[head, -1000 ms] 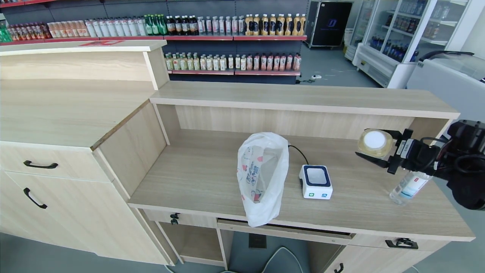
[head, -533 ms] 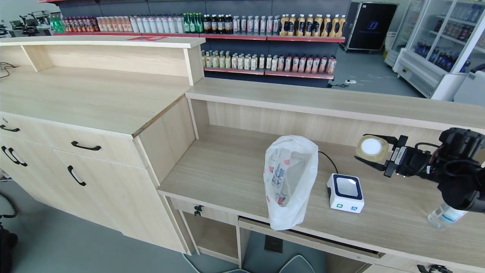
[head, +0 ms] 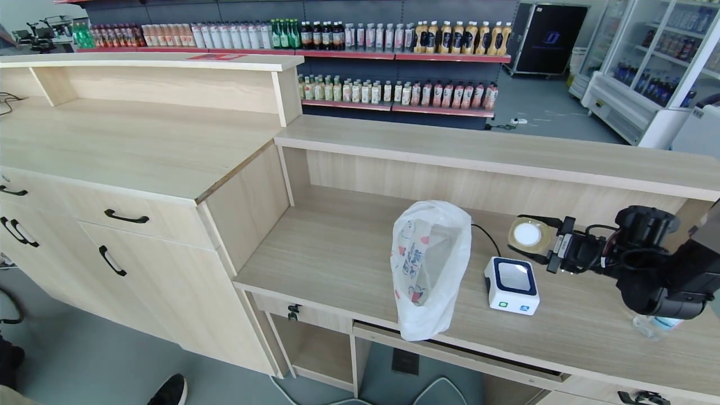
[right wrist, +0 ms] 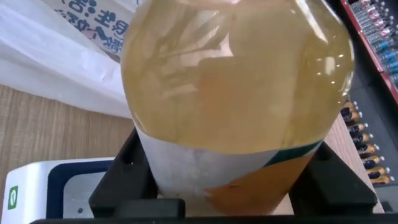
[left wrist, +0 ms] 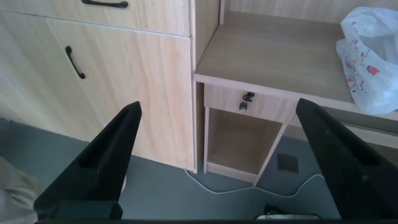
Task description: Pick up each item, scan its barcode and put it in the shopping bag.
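The right arm (head: 652, 275) was black, with rounded joints, thin black cables (head: 603, 230) looping over its wrist and a white label (head: 559, 246) there. The left gripper (left wrist: 217, 106) had two black, wedge-shaped fingers (left wrist: 102, 165).

Bright, even overhead light fills the shop, leaving only faint, soft shadows on the wooden counter (head: 337, 253), one under the shopping bag (head: 430, 264). The scanner (head: 511, 284) window has a pale sheen. Counter edges and shelves (head: 349, 54) bow toward the head view's borders. White highlights streak the amber bottle (right wrist: 236, 93); the fingers (left wrist: 99, 168) of the left gripper (left wrist: 217, 106) are dark silhouettes.
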`<state>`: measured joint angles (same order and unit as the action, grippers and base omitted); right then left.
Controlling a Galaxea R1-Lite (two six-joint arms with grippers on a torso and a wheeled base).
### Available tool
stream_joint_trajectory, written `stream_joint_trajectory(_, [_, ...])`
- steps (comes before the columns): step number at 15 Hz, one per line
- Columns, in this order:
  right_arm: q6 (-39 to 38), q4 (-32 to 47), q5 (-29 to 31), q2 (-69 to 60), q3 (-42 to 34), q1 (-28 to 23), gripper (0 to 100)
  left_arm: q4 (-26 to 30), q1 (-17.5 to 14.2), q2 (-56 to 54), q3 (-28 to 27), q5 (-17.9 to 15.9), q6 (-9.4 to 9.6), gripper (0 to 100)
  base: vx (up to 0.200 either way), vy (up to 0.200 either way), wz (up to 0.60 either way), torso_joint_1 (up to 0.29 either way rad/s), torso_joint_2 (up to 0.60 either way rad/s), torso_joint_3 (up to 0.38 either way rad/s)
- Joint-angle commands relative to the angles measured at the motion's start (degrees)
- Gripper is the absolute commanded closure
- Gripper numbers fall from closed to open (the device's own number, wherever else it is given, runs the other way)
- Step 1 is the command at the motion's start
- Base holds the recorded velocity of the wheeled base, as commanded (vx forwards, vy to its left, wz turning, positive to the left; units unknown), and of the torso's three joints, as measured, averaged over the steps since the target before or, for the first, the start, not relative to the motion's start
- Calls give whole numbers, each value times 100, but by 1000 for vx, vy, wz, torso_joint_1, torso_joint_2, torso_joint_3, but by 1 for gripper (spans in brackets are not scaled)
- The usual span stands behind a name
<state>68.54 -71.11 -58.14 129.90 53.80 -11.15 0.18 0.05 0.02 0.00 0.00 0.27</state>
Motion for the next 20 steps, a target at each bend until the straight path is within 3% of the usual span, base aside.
stream_joint_trajectory(1, [11, -79, -40, 272, 131, 105, 100, -1, -5, -2, 0, 0, 0, 0, 0, 0, 0, 0, 0, 0])
stream_joint_trajectory(12, [310, -975, -57, 1037, 272, 219, 100, -1, -5, -2, 0, 0, 0, 0, 0, 0, 0, 0, 0, 0])
stream_joint_trajectory(20, [564, -1054, -49, 1248, 386, 333, 100, -1, -5, -2, 0, 0, 0, 0, 0, 0, 0, 0, 0, 0])
